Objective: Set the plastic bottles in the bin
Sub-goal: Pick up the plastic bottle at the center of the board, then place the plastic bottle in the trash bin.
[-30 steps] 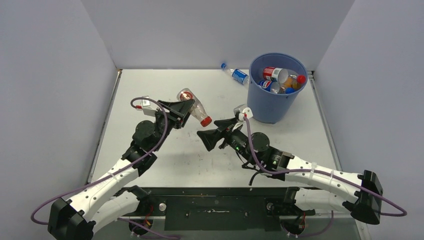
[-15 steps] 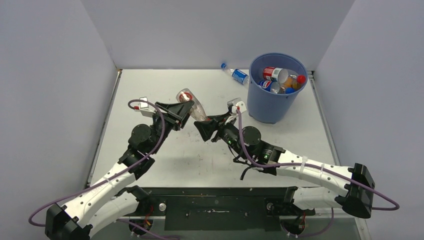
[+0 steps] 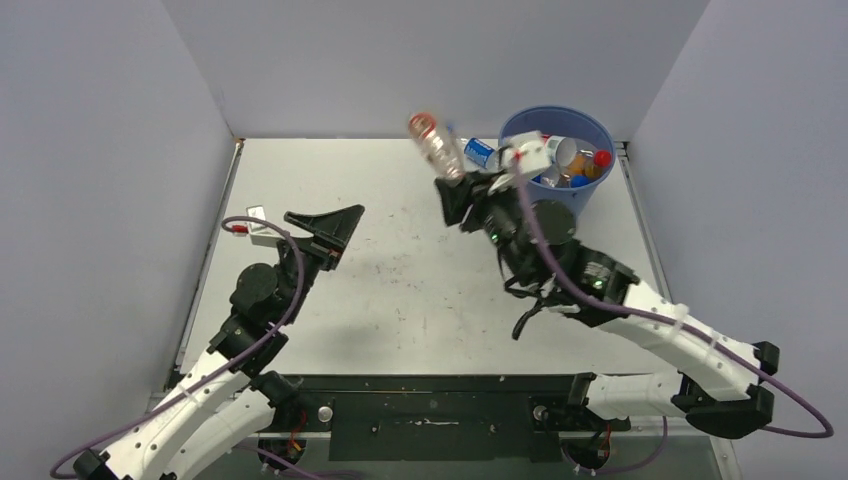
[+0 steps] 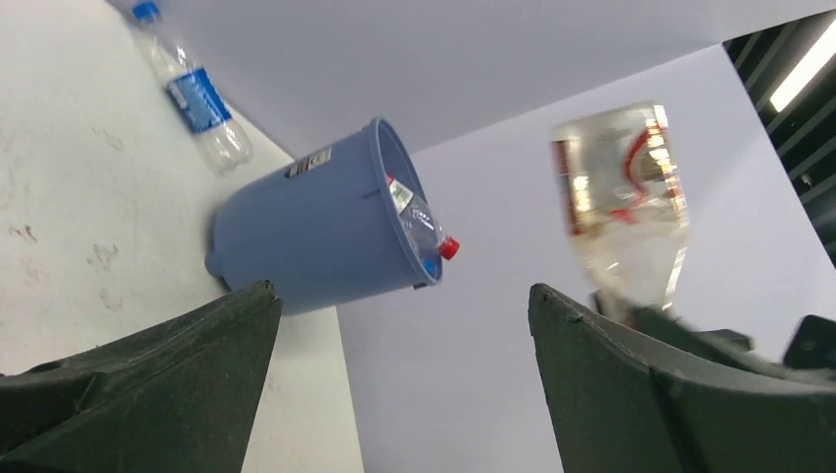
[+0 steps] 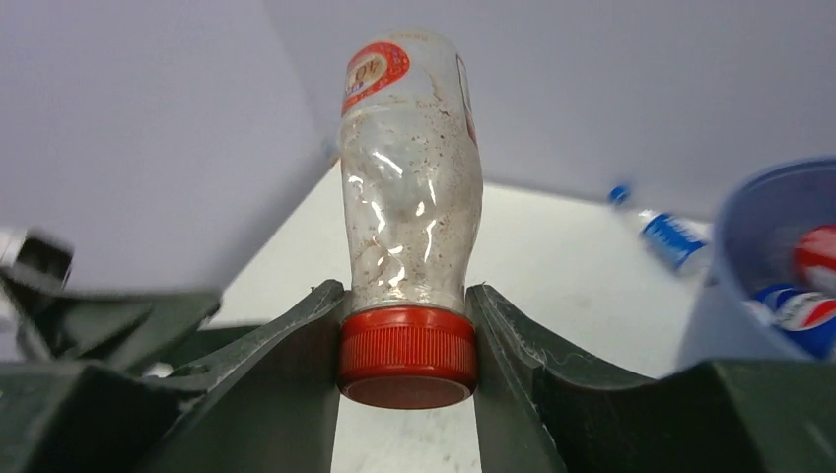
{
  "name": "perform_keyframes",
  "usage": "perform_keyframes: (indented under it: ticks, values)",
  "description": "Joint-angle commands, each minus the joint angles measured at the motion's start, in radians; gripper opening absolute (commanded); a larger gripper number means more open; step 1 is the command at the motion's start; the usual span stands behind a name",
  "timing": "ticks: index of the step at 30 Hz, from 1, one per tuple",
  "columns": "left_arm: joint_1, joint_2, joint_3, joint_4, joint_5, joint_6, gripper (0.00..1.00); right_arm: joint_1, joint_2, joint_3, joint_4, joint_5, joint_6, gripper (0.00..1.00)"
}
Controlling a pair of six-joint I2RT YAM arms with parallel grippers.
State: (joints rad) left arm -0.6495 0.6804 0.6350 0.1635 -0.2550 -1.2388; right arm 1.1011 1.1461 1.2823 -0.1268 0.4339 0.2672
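Red-capped bottle point(image 5: 409, 197) being pinched at cap by right fingers point(image 5: 296, 384), aloft beside bin point(image 4: 315, 236). Left fingers point(image 4: 148, 394) being held spread, empty. Several bottles point(image 3: 565, 160) already binned; one blue-label bottle point(image 4: 197, 99) being left on counter point(image 3: 400, 290).

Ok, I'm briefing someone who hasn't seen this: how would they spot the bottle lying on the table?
Start at the large round blue plastic bin in the far right corner of the white table. Just left of it, a clear plastic bottle lies on its side. It has a blue label and cap, and it alone rests on the tabletop.
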Motion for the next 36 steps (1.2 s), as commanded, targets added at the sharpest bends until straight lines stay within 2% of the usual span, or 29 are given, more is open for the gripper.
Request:
perform_keyframes:
  ticks: [1, 5, 8, 16, 21, 30, 33, 36]
  values:
    - [0.009, -0.085, 0.043, -0.052, -0.105, 0.145, 0.96, -0.084, -0.024, 0.316, -0.333, 0.365, -0.149, 0.05]
    - [0.010, -0.093, -0.001, -0.075, -0.120, 0.124, 0.96, -0.317, 0.000, 0.360, -0.422, 0.288, -0.117, 0.05]
    - [0.010, -0.076, -0.028, -0.087, -0.104, 0.106, 0.96, -0.513, 0.067, 0.378, -0.471, 0.075, -0.021, 0.05]
    - [0.011, -0.046, -0.063, -0.093, -0.065, 0.071, 0.96, -0.804, 0.202, 0.394, -0.422, -0.257, 0.166, 0.05]
    - [0.011, -0.039, -0.084, -0.090, -0.058, 0.066, 0.96, -0.913, 0.285, 0.402, -0.408, -0.386, 0.244, 0.05]
    - [0.013, 0.000, -0.119, -0.069, -0.027, 0.037, 0.96, -0.930, 0.351, 0.360, -0.393, -0.460, 0.258, 0.06]
    - [0.013, 0.017, -0.122, -0.070, -0.017, 0.032, 0.96, -0.929, 0.353, 0.340, -0.394, -0.452, 0.253, 0.17]
    - [0.013, 0.026, -0.129, -0.069, -0.018, 0.024, 0.97, -0.927, 0.332, 0.303, -0.377, -0.446, 0.247, 0.47]
